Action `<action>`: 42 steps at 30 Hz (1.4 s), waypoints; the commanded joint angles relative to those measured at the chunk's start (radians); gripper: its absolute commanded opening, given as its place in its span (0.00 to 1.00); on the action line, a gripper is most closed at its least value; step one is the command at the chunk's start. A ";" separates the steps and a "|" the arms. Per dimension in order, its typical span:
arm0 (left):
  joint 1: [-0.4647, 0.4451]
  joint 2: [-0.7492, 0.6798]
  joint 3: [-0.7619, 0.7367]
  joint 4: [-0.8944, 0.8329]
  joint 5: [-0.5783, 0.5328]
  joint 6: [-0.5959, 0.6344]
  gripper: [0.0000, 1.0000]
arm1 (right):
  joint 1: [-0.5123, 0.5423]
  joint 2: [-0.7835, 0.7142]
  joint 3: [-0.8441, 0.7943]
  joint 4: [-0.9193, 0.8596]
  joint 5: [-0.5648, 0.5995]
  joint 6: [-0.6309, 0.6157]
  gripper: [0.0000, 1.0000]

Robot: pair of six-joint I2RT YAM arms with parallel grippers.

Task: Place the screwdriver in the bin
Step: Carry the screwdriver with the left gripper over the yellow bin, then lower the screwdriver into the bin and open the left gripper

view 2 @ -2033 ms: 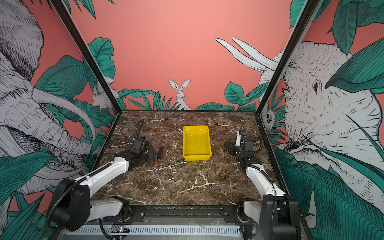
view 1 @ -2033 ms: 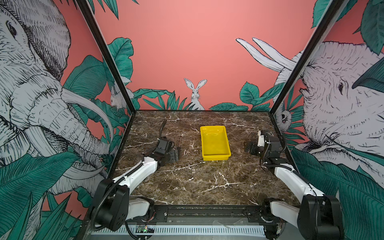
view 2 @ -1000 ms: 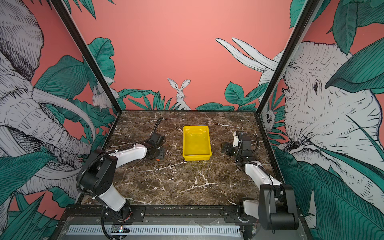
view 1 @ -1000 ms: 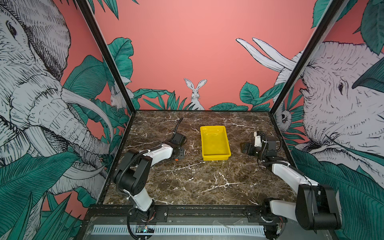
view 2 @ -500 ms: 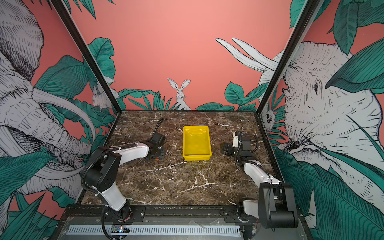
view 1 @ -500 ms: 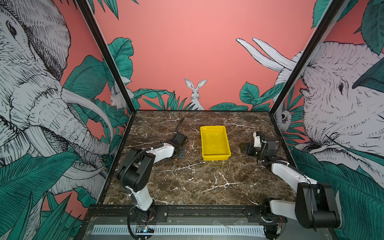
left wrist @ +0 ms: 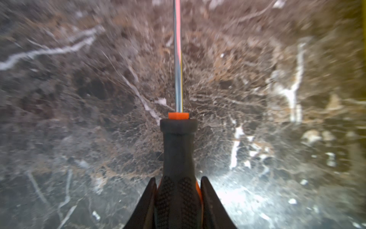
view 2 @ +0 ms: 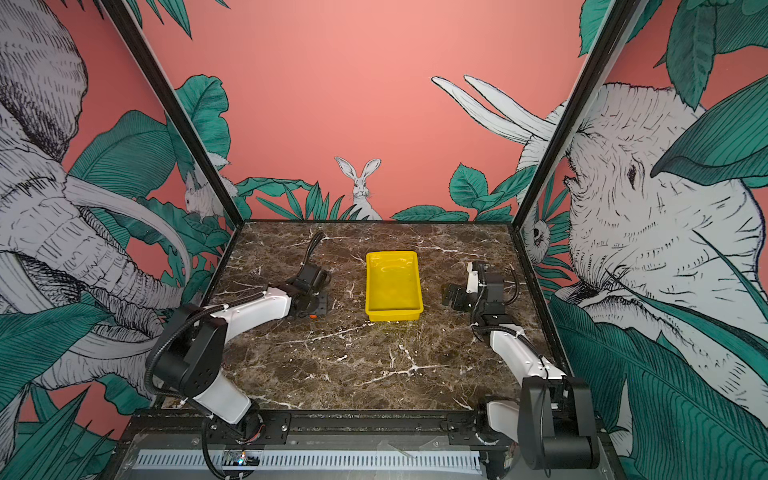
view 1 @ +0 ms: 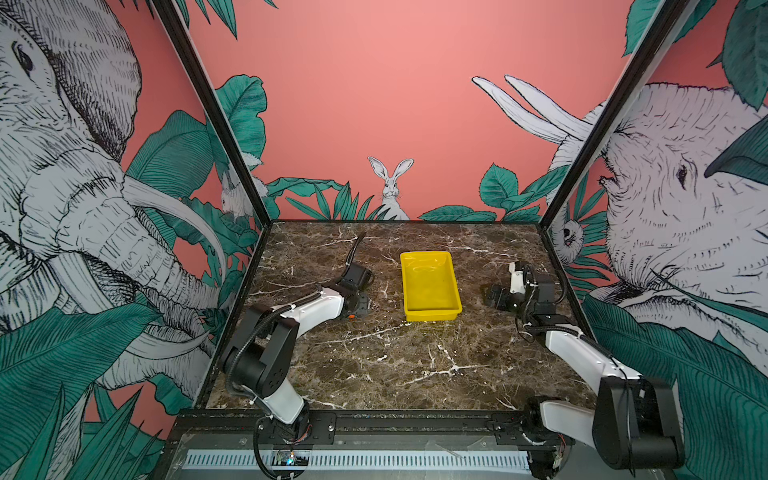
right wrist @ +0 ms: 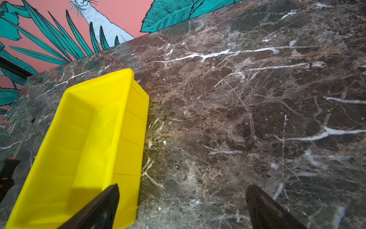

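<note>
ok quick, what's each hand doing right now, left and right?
Left hand: closed on the screwdriver, at its handle.
Right hand: open, holding nothing.

left tool [left wrist: 178, 178]: jaws clamped | right tool [right wrist: 183, 186]: jaws spread

Open tabletop [view 1: 388, 297] between left hand [left wrist: 178, 178] and bin [view 1: 432, 318]; right hand [view 1: 494, 297] beyond bin.

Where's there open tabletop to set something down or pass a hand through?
Bare: the wide middle stretch of tabletop from its near edge up to the bin, and the strip behind the bin. Tight: the gap between bin and left gripper holding the screwdriver.
</note>
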 commanded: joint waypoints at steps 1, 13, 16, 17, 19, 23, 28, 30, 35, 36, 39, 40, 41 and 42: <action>-0.060 -0.083 0.027 -0.055 -0.107 0.019 0.00 | 0.000 -0.014 -0.020 0.036 -0.006 0.013 0.99; -0.307 0.022 0.349 -0.057 -0.040 0.121 0.00 | 0.000 -0.047 -0.039 0.027 -0.039 0.018 0.99; -0.348 0.121 0.446 -0.061 0.012 0.129 0.00 | 0.000 -0.079 -0.050 0.025 -0.036 0.022 0.99; -0.357 0.156 0.473 -0.060 0.029 0.129 0.00 | 0.000 -0.086 -0.055 0.032 -0.038 0.025 0.99; -0.370 0.213 0.519 -0.071 0.041 0.125 0.00 | 0.000 -0.095 -0.058 0.030 -0.043 0.027 0.99; -0.382 0.300 0.569 -0.084 0.055 0.116 0.00 | -0.001 -0.099 -0.074 0.035 -0.038 0.027 0.99; -0.382 0.366 0.599 -0.097 0.077 0.104 0.03 | -0.001 -0.067 -0.070 0.054 -0.041 0.027 0.99; -0.382 0.386 0.605 -0.099 0.074 0.103 0.07 | -0.001 -0.050 -0.065 0.062 -0.059 0.029 0.99; -0.382 0.418 0.617 -0.098 0.071 0.099 0.15 | -0.001 -0.024 -0.064 0.081 -0.065 0.032 0.99; -0.382 0.427 0.624 -0.104 0.068 0.098 0.20 | -0.002 -0.017 -0.064 0.086 -0.068 0.032 0.99; -0.382 0.443 0.638 -0.114 0.071 0.095 0.29 | -0.001 -0.003 -0.057 0.089 -0.067 0.033 0.99; -0.382 0.446 0.638 -0.110 0.072 0.096 0.31 | -0.002 0.001 -0.055 0.090 -0.069 0.033 0.99; -0.382 0.451 0.645 -0.109 0.077 0.098 0.33 | -0.001 0.003 -0.056 0.092 -0.073 0.033 0.99; -0.382 0.457 0.651 -0.112 0.079 0.098 0.35 | -0.002 0.005 -0.056 0.094 -0.075 0.034 0.99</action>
